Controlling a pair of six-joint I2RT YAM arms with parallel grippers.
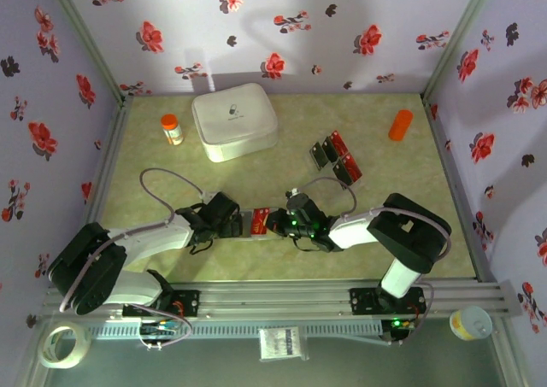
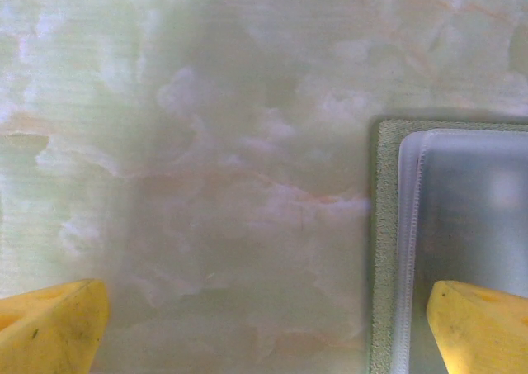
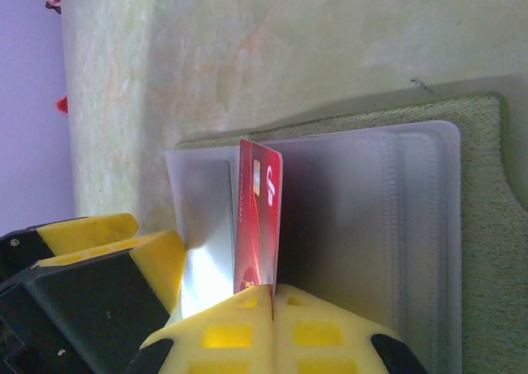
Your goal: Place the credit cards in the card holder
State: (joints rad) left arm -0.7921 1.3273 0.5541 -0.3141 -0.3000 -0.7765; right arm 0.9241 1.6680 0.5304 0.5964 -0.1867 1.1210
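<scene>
Lying open on the table (image 1: 282, 259), between both arms, the card holder (image 3: 487, 250) is seen with clear pockets up. Remaining credit cards (image 1: 336, 158) are grouped well apart, just right of centre. Left gripper (image 2: 264, 324) is spread wide, nothing held, one finger over the holder's edge. Right gripper (image 3: 272, 295) is pinched on a red card (image 3: 257, 217), stood on edge against a pocket.

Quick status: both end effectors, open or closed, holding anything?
Left end effector: open, holding nothing.
Right end effector: closed on a thin bright red rectangular card.
</scene>
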